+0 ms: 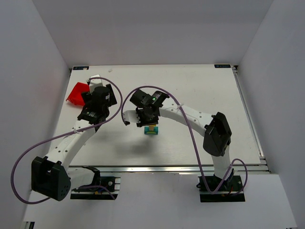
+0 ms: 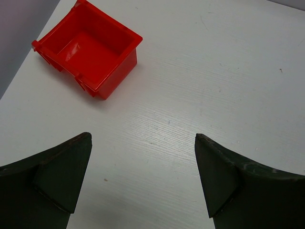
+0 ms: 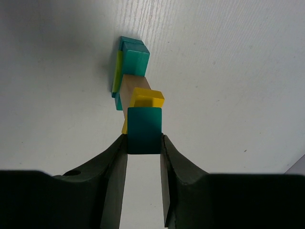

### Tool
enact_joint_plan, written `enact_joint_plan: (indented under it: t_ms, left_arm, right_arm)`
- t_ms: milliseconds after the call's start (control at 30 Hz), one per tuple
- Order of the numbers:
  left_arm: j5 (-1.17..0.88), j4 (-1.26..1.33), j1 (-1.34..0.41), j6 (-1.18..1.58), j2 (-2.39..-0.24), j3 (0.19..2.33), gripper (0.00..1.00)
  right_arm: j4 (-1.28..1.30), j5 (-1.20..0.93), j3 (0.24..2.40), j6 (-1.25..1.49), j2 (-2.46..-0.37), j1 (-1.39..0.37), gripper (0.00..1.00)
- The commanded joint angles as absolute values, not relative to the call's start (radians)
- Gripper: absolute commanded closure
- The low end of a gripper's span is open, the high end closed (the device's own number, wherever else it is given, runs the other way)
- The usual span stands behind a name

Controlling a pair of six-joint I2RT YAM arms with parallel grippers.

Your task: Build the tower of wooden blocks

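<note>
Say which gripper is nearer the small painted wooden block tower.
Right. The right gripper clamps the wood block tower at its teal top; the left gripper hangs open leftward, by the red plastic bin.

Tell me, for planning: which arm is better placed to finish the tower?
Right: the right gripper is shut on the teal block atop the tower; the left gripper is open by the red bin.

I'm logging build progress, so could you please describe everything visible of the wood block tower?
The wood block tower is a small upright stack of painted wooden blocks near the middle of the table: teal and lime at the base, then tan, then yellow. The right gripper's fingers clamp the teal top block, which seems to rest on the yellow one.
</note>
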State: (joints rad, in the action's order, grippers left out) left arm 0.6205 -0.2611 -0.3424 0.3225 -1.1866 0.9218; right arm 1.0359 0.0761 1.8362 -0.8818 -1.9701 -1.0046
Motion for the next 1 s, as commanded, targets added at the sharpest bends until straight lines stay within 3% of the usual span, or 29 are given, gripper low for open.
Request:
enact_joint_plan:
  t_ms: [0,967]
  left_arm:
    - [0.614,-0.252,-0.339,0.321,-1.157,0.907,0.02]
    - [0.600,-0.255,-0.339,0.318,-1.154,0.910,0.02]
  right_arm:
    - [1.017,0.078,1.839,-0.882,-1.976,-1.011,0.95]
    - [1.022,0.153,1.868,-0.879,-1.980,-1.034,0.90]
